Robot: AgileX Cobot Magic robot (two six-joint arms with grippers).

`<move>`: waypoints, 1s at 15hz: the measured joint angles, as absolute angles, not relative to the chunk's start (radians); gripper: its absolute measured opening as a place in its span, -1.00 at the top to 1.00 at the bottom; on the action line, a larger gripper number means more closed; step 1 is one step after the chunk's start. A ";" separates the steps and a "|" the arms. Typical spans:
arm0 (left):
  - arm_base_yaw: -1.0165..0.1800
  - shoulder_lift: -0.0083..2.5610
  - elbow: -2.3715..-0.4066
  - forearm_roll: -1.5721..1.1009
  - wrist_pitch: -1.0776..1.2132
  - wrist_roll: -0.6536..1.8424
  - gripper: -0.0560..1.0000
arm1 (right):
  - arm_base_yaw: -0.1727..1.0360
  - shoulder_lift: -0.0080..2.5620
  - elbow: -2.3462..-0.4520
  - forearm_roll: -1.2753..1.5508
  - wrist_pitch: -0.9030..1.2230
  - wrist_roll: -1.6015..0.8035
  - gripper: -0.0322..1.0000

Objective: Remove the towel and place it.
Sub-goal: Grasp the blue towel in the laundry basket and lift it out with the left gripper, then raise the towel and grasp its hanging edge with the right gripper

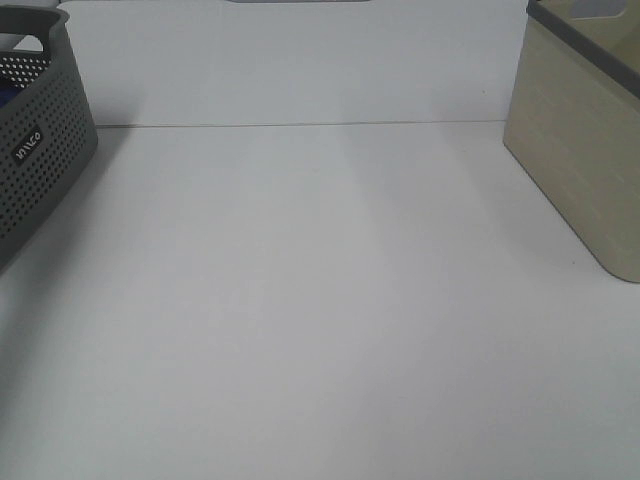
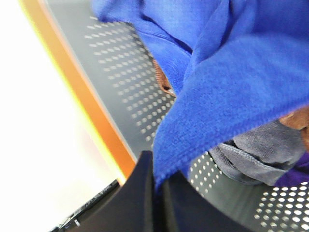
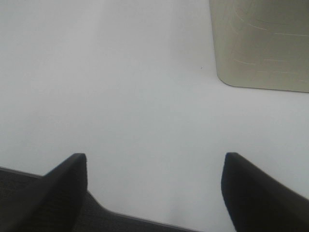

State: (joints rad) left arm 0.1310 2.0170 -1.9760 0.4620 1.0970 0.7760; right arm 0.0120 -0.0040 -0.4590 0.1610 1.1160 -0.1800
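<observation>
Exterior high shows a perforated grey plastic basket (image 1: 40, 170) far left, its white logo unreadable, and a ribbed beige basket (image 1: 580, 170) far right. Left jaws pinch the plush blue towel (image 2: 231, 82) inside the grey basket; right jaws gape over the white surface (image 1: 320, 300).

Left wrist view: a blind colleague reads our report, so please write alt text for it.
The left gripper is shut on an edge of the blue towel in a grey perforated basket, next to a grey cloth.
</observation>
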 joint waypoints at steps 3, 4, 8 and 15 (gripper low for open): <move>0.062 1.892 -1.976 0.461 1.114 0.755 0.89 | 0.012 -0.004 -0.459 0.161 1.116 -0.180 -0.52; 0.040 1.848 -1.976 0.469 1.116 0.755 0.89 | 0.012 -0.004 -0.459 0.161 1.116 -0.180 -0.52; -0.063 1.670 -1.976 0.504 1.134 0.732 0.89 | 0.012 -0.004 -0.459 0.161 1.116 -0.180 -0.52; -0.255 1.477 -1.976 0.516 1.176 0.668 0.89 | 0.012 -0.004 -0.459 0.161 1.116 -0.180 -0.52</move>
State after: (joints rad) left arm -0.2550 1.4770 -1.9760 0.5160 1.1760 0.6680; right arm 0.0120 -0.0040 -0.4590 0.1610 1.1160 -0.1800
